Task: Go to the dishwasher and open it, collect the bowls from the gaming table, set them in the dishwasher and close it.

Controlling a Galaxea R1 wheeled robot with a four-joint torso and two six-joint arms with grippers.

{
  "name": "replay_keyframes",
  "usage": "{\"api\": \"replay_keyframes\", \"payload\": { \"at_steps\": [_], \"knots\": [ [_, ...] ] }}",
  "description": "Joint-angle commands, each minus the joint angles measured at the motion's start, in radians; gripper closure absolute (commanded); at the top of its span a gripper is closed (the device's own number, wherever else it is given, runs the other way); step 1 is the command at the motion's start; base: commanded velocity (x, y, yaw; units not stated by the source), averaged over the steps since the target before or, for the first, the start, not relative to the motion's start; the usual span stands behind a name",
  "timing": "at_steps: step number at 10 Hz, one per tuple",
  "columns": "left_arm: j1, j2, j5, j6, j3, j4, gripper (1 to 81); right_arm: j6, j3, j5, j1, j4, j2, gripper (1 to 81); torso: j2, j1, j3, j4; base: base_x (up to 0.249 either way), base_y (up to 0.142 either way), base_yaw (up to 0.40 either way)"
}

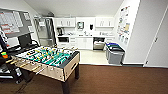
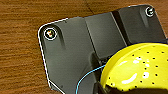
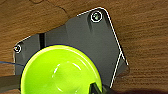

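A yellow bowl (image 2: pixel 136 70) with small dark specks hangs over a dark grey panel in the left wrist view, and my left gripper (image 2: pixel 99 79) is shut on its rim. A bright green bowl (image 3: pixel 60 72) shows hollow side up in the right wrist view, with my right gripper (image 3: pixel 97 88) shut on its edge. The dishwasher (image 1: pixel 99 44) sits in the white kitchen run at the far end of the head view, its front open. The gaming table is in view.
A table-football table (image 1: pixel 47 61) stands close at the left on brown carpet. Grey bins (image 1: pixel 115 53) line the right wall by the kitchen's pale floor. A white door (image 1: pixel 157 40) is at the right. A dark desk (image 1: pixel 15 50) sits at the far left.
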Motion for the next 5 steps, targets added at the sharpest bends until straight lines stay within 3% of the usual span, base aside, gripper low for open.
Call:
{"api": "replay_keyframes", "payload": {
  "at_steps": [1,5],
  "knots": [
    [-0.055,0.004,0.055,-0.002,-0.002,0.006,81.1,-0.001,-0.004,-0.039,0.051,-0.001,-0.013,81.1,0.000,0.000,0.000,0.000,0.171,-0.075,0.000],
    [-0.055,0.006,0.055,-0.002,-0.002,0.008,81.1,0.000,-0.006,-0.039,0.049,0.007,-0.017,81.1,0.000,0.000,0.000,0.000,0.172,-0.076,0.000]
  ]
}}
